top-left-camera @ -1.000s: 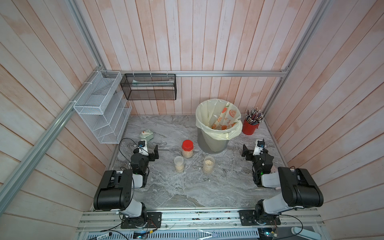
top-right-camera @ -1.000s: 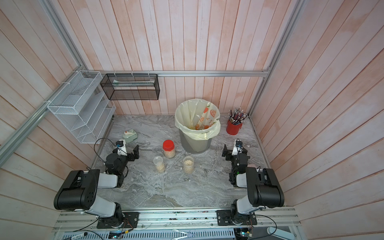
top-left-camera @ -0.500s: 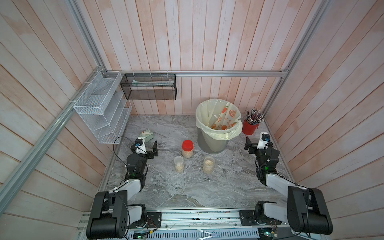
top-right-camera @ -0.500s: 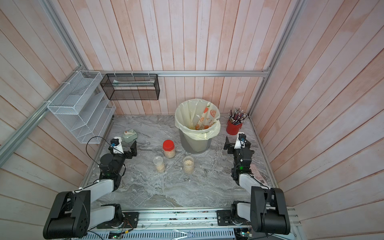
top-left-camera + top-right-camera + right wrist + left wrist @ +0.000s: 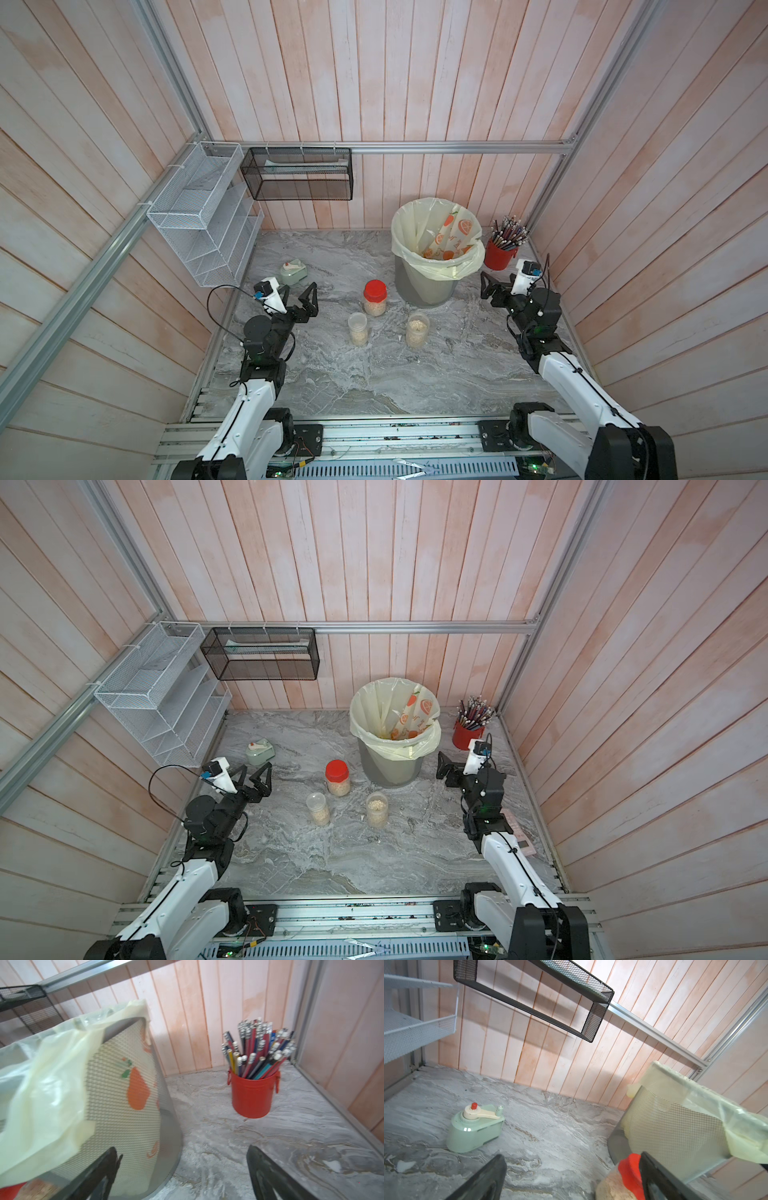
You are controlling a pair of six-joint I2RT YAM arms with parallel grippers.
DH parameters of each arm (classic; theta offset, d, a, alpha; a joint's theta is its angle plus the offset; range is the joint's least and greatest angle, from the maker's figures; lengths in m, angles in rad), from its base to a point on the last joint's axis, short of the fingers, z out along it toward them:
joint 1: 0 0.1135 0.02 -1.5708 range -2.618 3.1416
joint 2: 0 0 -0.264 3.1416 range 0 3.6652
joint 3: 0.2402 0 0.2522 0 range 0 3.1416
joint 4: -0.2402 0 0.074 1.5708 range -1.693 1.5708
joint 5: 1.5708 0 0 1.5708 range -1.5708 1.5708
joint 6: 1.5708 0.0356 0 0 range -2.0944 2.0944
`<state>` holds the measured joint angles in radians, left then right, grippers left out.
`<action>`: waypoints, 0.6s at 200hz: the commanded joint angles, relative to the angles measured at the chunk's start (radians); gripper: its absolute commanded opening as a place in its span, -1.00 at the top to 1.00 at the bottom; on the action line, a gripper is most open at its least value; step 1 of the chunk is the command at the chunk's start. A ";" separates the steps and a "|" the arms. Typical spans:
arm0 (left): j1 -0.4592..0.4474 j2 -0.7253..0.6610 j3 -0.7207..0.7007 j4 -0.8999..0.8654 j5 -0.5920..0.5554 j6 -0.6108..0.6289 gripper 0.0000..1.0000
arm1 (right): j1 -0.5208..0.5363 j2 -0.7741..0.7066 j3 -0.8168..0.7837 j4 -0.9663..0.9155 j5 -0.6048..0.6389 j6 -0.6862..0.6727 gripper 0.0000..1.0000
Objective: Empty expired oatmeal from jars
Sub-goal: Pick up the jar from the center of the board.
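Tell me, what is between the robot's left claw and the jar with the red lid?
Nothing stands there. In both top views, only bare marble table lies between the open left gripper and the red-lidded jar.

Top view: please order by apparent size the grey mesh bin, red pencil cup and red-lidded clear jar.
1. Grey mesh bin with yellowish bag.
2. Red metal cup, counted with its pencils.
3. Red-lidded clear plastic jar; nearly matches the cup without pencils.
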<state>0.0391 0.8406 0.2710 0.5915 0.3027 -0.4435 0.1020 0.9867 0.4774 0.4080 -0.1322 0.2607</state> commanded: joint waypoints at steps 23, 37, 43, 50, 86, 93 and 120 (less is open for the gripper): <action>-0.014 -0.074 -0.002 -0.139 0.029 -0.253 -1.00 | 0.166 -0.053 0.045 -0.257 0.008 0.138 -0.97; -0.021 -0.086 -0.007 -0.162 0.025 -0.313 -1.00 | 0.208 -0.072 0.026 -0.266 -0.015 0.173 -0.97; -0.026 -0.085 -0.006 -0.175 0.017 -0.330 -1.00 | 0.230 -0.082 0.019 -0.274 -0.006 0.184 -0.97; -0.035 -0.081 -0.002 -0.193 0.015 -0.347 -1.00 | 0.263 -0.092 0.011 -0.283 0.017 0.195 -0.97; -0.041 0.027 0.020 -0.142 0.158 -0.389 -1.00 | 0.433 -0.105 0.005 -0.354 0.117 0.209 -0.97; -0.041 0.046 0.017 -0.109 0.194 -0.387 -1.00 | 0.467 -0.102 0.005 -0.366 0.137 0.213 -0.97; -0.041 0.092 0.003 -0.019 0.265 -0.426 -1.00 | 0.583 -0.077 0.007 -0.397 0.226 0.241 -0.97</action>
<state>0.0010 0.9096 0.2710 0.4713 0.4641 -0.8204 0.6079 0.8909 0.4904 0.0757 -0.0158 0.4633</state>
